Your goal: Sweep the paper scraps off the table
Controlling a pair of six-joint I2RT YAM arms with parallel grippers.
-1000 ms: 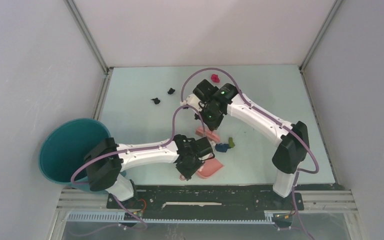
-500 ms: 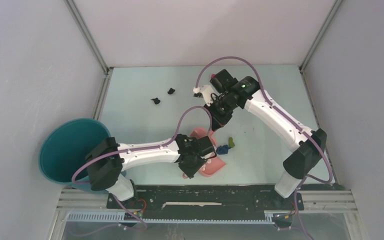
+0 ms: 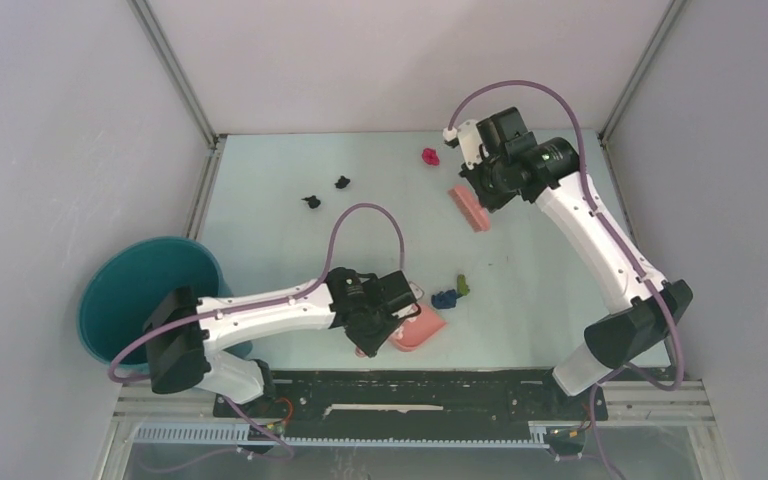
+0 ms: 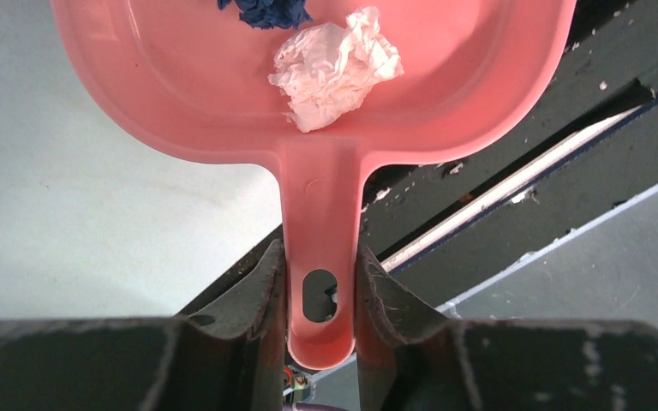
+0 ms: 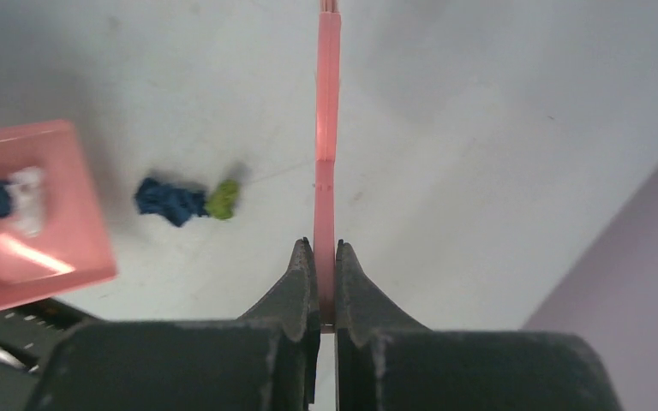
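- My left hand (image 4: 320,276) is partly closed. Its two fingers clamp the handle of the salmon-pink dustpan (image 4: 180,86) from either side, near the hole at the handle's end.
- The dustpan sits at the near edge of the tabletop (image 3: 260,240). A white wad (image 4: 334,64) and a dark blue wad (image 4: 266,10) lie inside it.
- My right hand (image 5: 326,257) is shut tight on the thin pink brush (image 5: 326,103), out toward the far right of the tabletop. I can't tell whether the brush touches the surface.
- More paper scraps (image 3: 445,297) lie loose on the tabletop:
  - a blue piece (image 5: 170,199) touching a green piece (image 5: 224,199), just beside the dustpan;
  - a magenta piece (image 3: 429,156) near the far edge, close to the brush;
  - a black piece (image 3: 342,182) and a second black piece (image 3: 311,202) near each other, further left.
- A teal bucket (image 3: 130,290) stands at the near left, outside the tabletop's rail.
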